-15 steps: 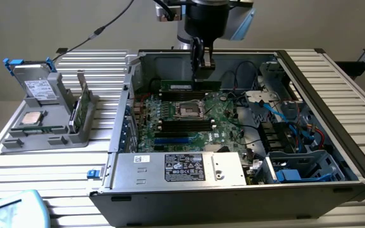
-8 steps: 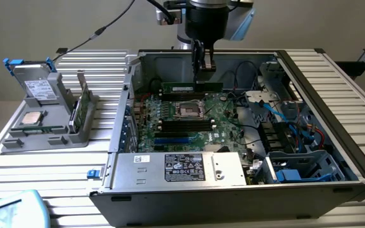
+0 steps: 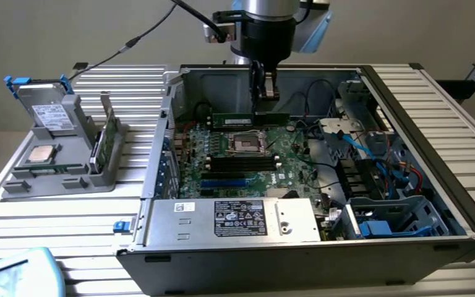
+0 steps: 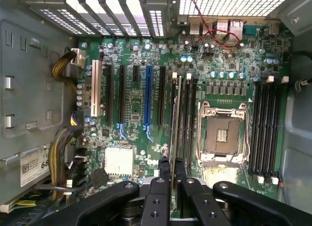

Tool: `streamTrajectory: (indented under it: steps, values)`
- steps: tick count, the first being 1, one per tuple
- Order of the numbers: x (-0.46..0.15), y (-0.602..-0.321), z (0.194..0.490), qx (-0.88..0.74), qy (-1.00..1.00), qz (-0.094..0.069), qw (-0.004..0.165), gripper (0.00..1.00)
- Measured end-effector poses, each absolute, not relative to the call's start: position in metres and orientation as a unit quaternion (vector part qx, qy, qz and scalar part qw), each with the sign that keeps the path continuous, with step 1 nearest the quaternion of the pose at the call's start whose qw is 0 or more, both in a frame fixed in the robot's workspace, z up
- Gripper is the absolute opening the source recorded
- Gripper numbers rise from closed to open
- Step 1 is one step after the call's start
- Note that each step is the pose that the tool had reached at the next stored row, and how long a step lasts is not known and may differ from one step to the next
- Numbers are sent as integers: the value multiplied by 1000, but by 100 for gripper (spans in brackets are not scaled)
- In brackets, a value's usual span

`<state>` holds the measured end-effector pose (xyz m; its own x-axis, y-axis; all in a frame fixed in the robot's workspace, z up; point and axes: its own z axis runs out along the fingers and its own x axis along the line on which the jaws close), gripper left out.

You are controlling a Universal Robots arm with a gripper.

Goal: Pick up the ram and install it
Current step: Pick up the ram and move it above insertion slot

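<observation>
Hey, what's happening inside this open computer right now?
A robot arm's gripper is shut on the ram, a green stick, holding it inside the open computer case. The stick hangs on edge over the motherboard, lined up along the black memory slots beside the CPU socket. It hasn't reached a slot yet.

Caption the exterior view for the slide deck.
Arm's jaws shut on the ram, holding it over the motherboard inside the open computer case.
</observation>
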<state>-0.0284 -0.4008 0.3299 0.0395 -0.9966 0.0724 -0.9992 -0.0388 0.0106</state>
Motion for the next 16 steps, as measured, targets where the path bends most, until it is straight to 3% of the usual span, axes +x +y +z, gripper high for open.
streamTrajectory:
  steps: [16]
  values:
    - [-32, -399, 301, 720, -693, 22, 29, 14]
